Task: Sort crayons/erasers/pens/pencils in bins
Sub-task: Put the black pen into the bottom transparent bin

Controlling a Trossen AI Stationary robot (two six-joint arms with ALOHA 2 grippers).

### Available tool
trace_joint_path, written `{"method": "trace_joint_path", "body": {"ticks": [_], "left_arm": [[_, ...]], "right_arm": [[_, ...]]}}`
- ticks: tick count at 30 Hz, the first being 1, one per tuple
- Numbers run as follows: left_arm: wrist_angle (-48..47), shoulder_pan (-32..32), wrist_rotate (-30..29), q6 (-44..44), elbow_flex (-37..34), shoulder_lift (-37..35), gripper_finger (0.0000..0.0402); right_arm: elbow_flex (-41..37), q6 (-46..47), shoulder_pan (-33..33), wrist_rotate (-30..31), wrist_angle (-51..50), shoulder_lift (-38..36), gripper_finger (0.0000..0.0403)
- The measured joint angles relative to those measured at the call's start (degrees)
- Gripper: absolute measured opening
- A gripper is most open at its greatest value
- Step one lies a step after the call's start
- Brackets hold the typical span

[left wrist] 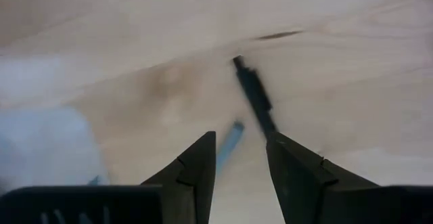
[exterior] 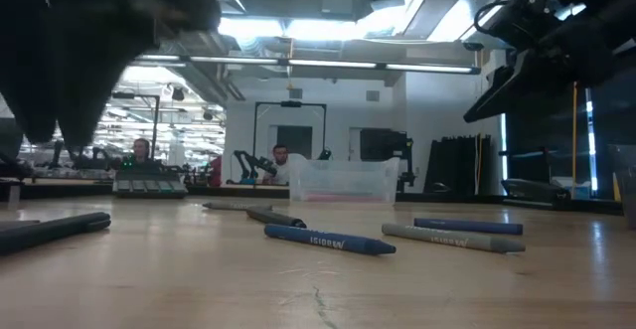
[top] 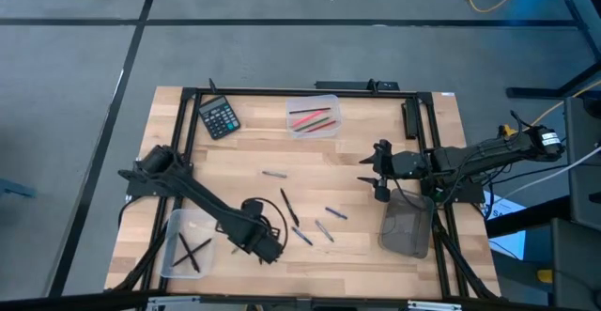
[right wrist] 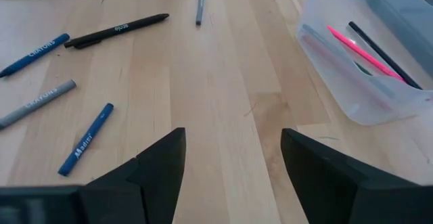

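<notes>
Calculator [top: 218,117] beside far clear bin [top: 313,116]; crayons [top: 324,230] mid-table

Loose crayons [top: 315,222] mid-table between three bins [top: 313,116], calculator [top: 219,117] at back-left

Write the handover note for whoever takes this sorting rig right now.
Left gripper: open, empty, low over the table's near side beside the near-left clear bin, which holds black sticks.
Right gripper: open, empty, above the table by the dark grey bin.
Far clear bin: red, pink and green sticks inside.
Left to sort: loose crayons and pens mid-table, including a black pen and blue crayon.
</notes>
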Motion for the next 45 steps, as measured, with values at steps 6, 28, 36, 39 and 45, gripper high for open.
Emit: {"method": "trace_joint_path", "body": {"ticks": [6, 28, 36, 39, 45], "left_arm": [[7.8, 1.4, -1.1, 4.0, 0.0, 3.3, 0.0136], [7.4, 3.5, 6.7, 8.3, 0.1, 8.3, 0.0108], [7.0, 3.7, 4.7, 10.6, 0.7, 8.8, 0.0062], [6.5, 3.5, 3.0, 11.7, 2.0, 8.7, 0.0045], [-2.8, 3.7, -1.5, 12.8, 9.3, 8.0, 0.0026]], "right_arm": [[0.0, 1.4, 0.0, 0.0, 1.3, 0.0, 0.0245], [0.0, 1.4, 0.0, 0.0, 0.3, 0.0, 0.0245], [0.0, 1.3, 0.0, 0.0, 0.3, 0.0, 0.0245], [0.0, 1.2, 0.0, 0.1, 0.3, 0.0, 0.0245], [0.0, 1.2, 0.0, 0.1, 0.4, 0.0, 0.0245]]}}
